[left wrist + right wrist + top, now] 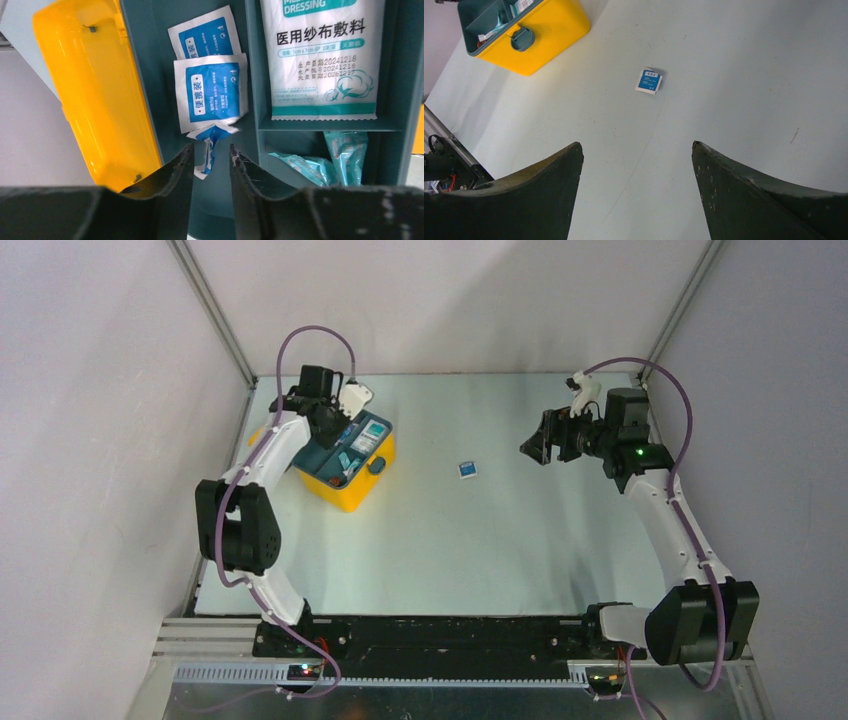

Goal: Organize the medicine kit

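Note:
The medicine kit (357, 492) is a yellow box standing open at the left of the table, with a dark teal divided tray (150, 75) in it. My left gripper (211, 147) hovers over the tray's left compartment, jaws a little apart. A small crumpled blue-and-white sachet (210, 145) stands loose just beyond the fingertips, touching neither one. Two flat blue-and-white sachets (212, 92) lie beyond it. My right gripper (638, 145) hangs wide open and empty above the table at the right. One more blue-and-white sachet (649, 80) lies on the table ahead of it.
A white gauze dressing pack (320, 60) fills the tray's right compartment, with teal packets (320, 160) in the section below it. The yellow lid (95, 90) stands open on the kit's left. Grey walls enclose the table on three sides.

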Action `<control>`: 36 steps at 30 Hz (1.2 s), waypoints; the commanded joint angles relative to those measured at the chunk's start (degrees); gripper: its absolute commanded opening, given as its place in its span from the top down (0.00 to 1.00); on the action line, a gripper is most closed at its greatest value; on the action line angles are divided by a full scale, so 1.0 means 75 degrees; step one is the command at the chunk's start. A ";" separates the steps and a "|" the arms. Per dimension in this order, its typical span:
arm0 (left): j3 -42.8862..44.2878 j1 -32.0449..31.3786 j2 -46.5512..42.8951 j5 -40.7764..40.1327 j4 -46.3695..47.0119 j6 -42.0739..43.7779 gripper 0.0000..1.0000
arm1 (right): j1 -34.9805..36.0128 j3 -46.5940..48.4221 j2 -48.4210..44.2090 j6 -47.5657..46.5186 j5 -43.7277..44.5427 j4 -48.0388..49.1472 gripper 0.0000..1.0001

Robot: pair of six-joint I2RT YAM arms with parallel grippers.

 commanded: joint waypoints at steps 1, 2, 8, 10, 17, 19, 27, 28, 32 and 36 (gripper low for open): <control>-0.0100 0.0010 -0.0154 -0.0507 0.0077 0.0191 0.59 | 0.0143 0.0169 0.0486 -0.0068 -0.0086 0.0289 0.16; -0.0113 0.0010 -0.0161 -0.0548 0.0079 0.0189 0.58 | 0.0210 0.0249 0.0596 -0.0112 -0.0057 0.0180 0.16; 0.0036 0.0009 -0.0511 -0.0712 0.0074 -0.0173 0.49 | 0.0991 0.1234 0.2169 -0.0604 0.0569 -0.0334 0.17; 0.0100 0.0004 -0.0850 -0.0578 0.0080 -0.0414 0.47 | 0.1175 0.1599 0.2708 -0.0642 0.0755 -0.0473 0.19; -0.0173 -0.0003 -0.2377 0.0549 0.0085 -0.1895 0.42 | 0.1491 0.3245 0.4936 -0.0366 0.1159 -0.1325 0.26; -0.0477 -0.0011 -0.3016 0.1397 0.0079 -0.2406 0.41 | 0.1536 0.3654 0.5456 -0.0143 0.1184 -0.1504 0.30; -0.1684 -0.0414 -0.4435 0.2789 0.0110 -0.3189 0.40 | 0.1634 0.4628 0.6689 0.0368 0.0790 -0.1937 0.38; -0.1744 -0.0462 -0.4530 0.2794 0.0107 -0.3211 0.40 | 0.1629 0.4688 0.6738 0.0405 0.0732 -0.1949 0.39; -0.2018 -0.0523 -0.4847 0.2972 0.0133 -0.3396 0.40 | 0.1599 0.4755 0.7105 0.0625 0.0363 -0.1962 0.42; -0.2169 -0.0523 -0.4950 0.3079 0.0165 -0.3376 0.40 | 0.1564 0.4836 0.7517 0.0850 0.0012 -0.2016 0.45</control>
